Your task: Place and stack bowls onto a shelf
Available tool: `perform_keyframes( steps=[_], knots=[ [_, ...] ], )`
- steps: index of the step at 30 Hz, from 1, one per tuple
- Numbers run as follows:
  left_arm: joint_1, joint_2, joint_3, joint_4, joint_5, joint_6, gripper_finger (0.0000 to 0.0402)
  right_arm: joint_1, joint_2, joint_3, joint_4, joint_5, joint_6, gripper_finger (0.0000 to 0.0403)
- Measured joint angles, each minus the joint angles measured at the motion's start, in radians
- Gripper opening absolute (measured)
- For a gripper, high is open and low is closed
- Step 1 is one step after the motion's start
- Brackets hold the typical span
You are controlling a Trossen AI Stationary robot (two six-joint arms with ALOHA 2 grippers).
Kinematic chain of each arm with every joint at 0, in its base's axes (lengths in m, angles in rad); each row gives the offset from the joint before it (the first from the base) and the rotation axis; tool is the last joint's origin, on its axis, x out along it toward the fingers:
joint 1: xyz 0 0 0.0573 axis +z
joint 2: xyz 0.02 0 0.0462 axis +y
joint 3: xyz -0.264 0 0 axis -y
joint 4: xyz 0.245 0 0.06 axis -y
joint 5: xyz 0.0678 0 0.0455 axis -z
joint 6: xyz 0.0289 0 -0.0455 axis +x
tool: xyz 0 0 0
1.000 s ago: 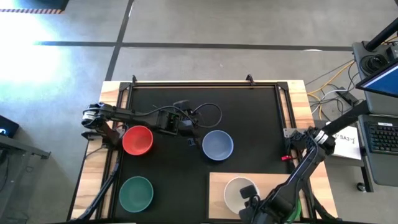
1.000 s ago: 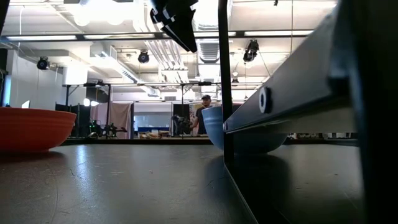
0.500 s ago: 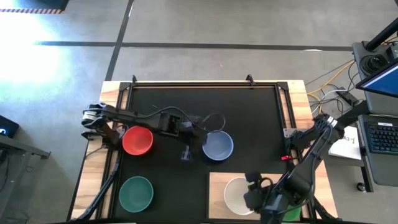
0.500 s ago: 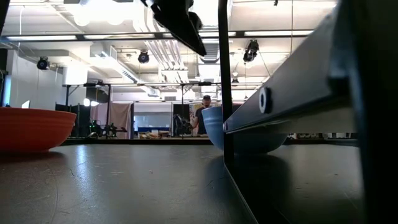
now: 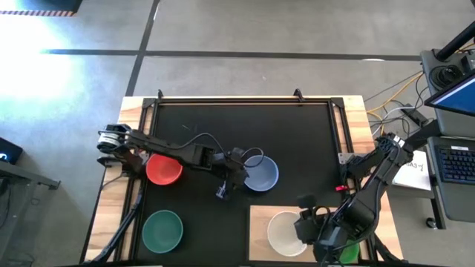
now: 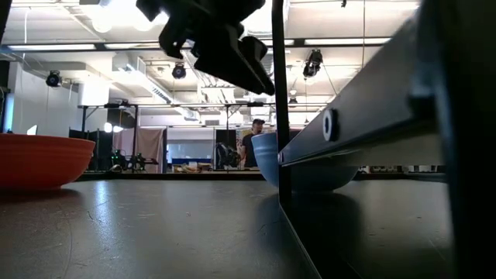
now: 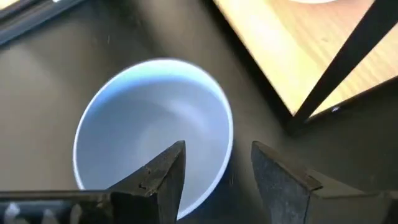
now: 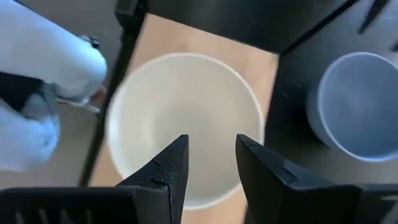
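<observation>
The periwinkle bowl (image 5: 261, 173) stands upright on the black mat, and my left gripper (image 5: 231, 180) hovers open by its left rim. In the left wrist view, one finger of the left gripper (image 7: 214, 168) is over the inside of the periwinkle bowl (image 7: 149, 121) and the other is outside its rim. The white bowl (image 5: 284, 232) sits upright on the shelf (image 5: 330, 216). My right gripper (image 8: 208, 155) is open above the white bowl (image 8: 186, 118). The red bowl (image 5: 164, 169) and the teal-green bowl (image 5: 162, 231) rest on the mat. A smaller green bowl is partly in view under the right arm.
The shelf (image 8: 264, 68) fills the near right corner and has dark struts at its edges. In the low view a dark frame bar (image 6: 364, 116) blocks the right side. The red bowl (image 6: 39, 159) lies under the left arm. Bare mat lies along the far side.
My left gripper has swung toward the near edge and come down beside the periwinkle bowl's left rim. My right gripper has shifted a little toward the far edge over the white bowl. No bowl has moved.
</observation>
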Motion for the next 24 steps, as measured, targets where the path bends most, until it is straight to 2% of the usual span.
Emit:
perform_keyframes(
  steps=[7, 16, 24],
  knots=[
    [0.0, 0.0, -0.067, 0.087, 0.067, -0.011, 0.0158, -0.021, 0.001, -0.001, -0.036, 0.027, -0.001, 0.0123],
    [0.004, 0.001, -0.132, 0.148, 0.069, -0.008, 0.0158, -0.068, 0.001, -0.001, -0.036, 0.028, -0.029, 0.0123],
    [0.008, 0.112, -0.089, 0.174, 0.066, 0.02, 0.0158, -0.093, 0.001, -0.001, -0.039, 0.026, -0.053, 0.0123]
  ],
)
